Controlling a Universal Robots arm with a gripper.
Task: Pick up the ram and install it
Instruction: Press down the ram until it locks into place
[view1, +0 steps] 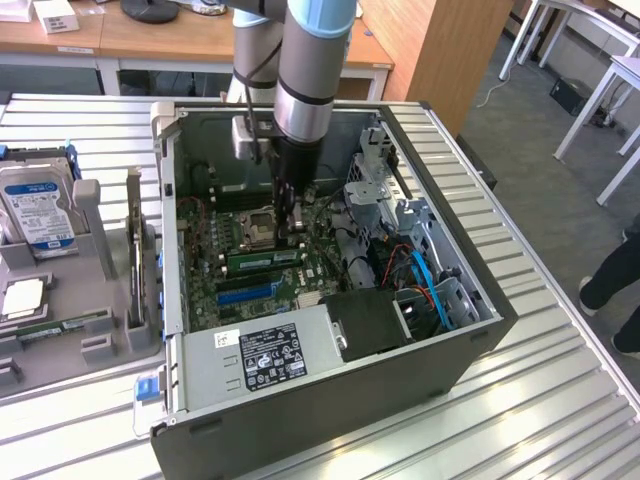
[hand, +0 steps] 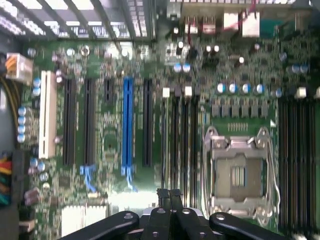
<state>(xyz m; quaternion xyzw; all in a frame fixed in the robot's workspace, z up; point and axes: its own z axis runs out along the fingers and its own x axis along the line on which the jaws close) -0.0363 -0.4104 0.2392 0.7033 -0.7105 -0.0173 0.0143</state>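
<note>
The ram (view1: 262, 258), a long green stick with a pale label, stands on edge in a slot of the motherboard (view1: 300, 285) just in front of the CPU socket (view1: 262, 224). My gripper (view1: 293, 232) reaches down into the open computer case (view1: 330, 395), its tip close above the ram's end on the exterior view's right. In the wrist view the fingers (hand: 162, 194) are pressed together, so the gripper (hand: 169, 193) is shut with nothing seen between them, above the row of dark memory slots (hand: 179, 140) beside the CPU socket (hand: 239, 175).
A grey fixture tray (view1: 95, 300) at the exterior view's left holds a silver hard drive (view1: 35, 210), a chip (view1: 22, 297) and another thin green stick (view1: 60, 325). Inside the case are a power supply (view1: 265, 355), blue cables (view1: 425, 280) and a metal drive cage (view1: 372, 175).
</note>
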